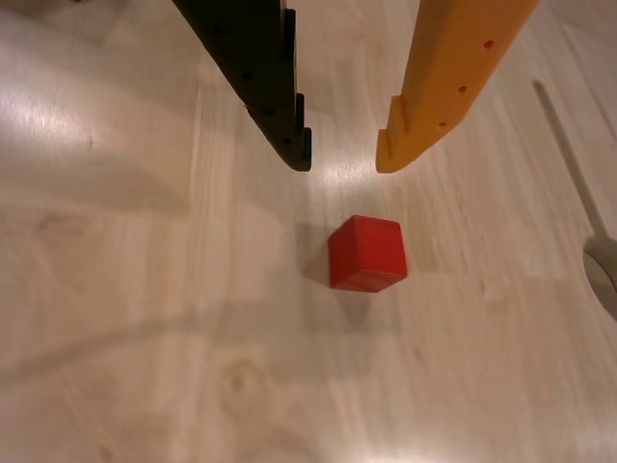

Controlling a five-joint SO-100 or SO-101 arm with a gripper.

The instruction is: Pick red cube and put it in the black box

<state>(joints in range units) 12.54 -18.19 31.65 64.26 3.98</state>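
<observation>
Below claw (343,162) tips, red cube (365,253) sits apart on bare wooden table (145,289); claw spread, holding nothing.

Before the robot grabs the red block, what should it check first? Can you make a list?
1. Gripper open: ok. There is a clear gap between the black finger and the orange finger.
2. Nothing held already: ok, the gap is empty.
3. Red cube in sight: ok, it sits flat on the wooden table.
4. Cube between the fingers: not ok. It lies past the fingertips in the wrist view, so the gripper likely has to move toward it.
5. Space around the cube: ok, nothing touches it.
6. Black box ready: cannot tell.
</observation>
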